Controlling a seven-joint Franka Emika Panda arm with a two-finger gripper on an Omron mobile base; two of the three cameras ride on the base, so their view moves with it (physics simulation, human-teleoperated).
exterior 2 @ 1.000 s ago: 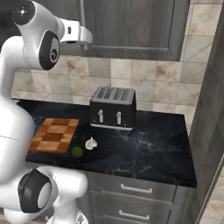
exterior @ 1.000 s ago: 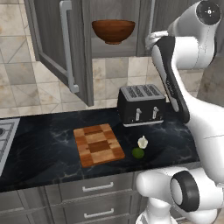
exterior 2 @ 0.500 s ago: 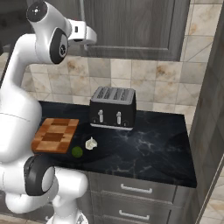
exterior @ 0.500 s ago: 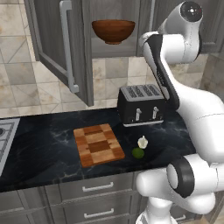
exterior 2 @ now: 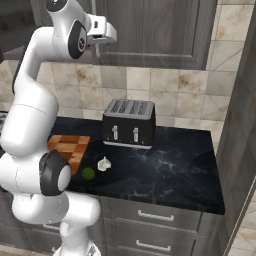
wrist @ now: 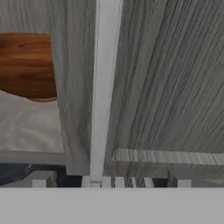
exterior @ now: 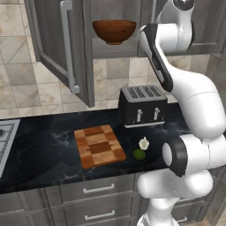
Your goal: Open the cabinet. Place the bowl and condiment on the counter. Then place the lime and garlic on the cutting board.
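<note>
Left base view: cabinet [exterior: 66, 53] left door open, bowl [exterior: 114, 31] on its shelf. Jaws spread wide at the closed door's handle [wrist: 103, 87]. Lime [exterior: 139, 154] and garlic [exterior: 144, 143] lie on the counter [exterior: 39, 150] beside the cutting board [exterior: 98, 145].

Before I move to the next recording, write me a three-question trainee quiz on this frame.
1. True or false: the bowl sits on the counter.
2. What lies nearest the lime? A) the garlic B) a kettle C) a pan
3. Fill in: the left door of the cabinet is swung ____.

Key:
1. False: it is on the cabinet shelf, above the toaster.
2. A: the garlic sits right beside it on the counter, just off the cutting board.
3. Open: the right door is closed, with its handle in front of the tool in the hand view.
</note>
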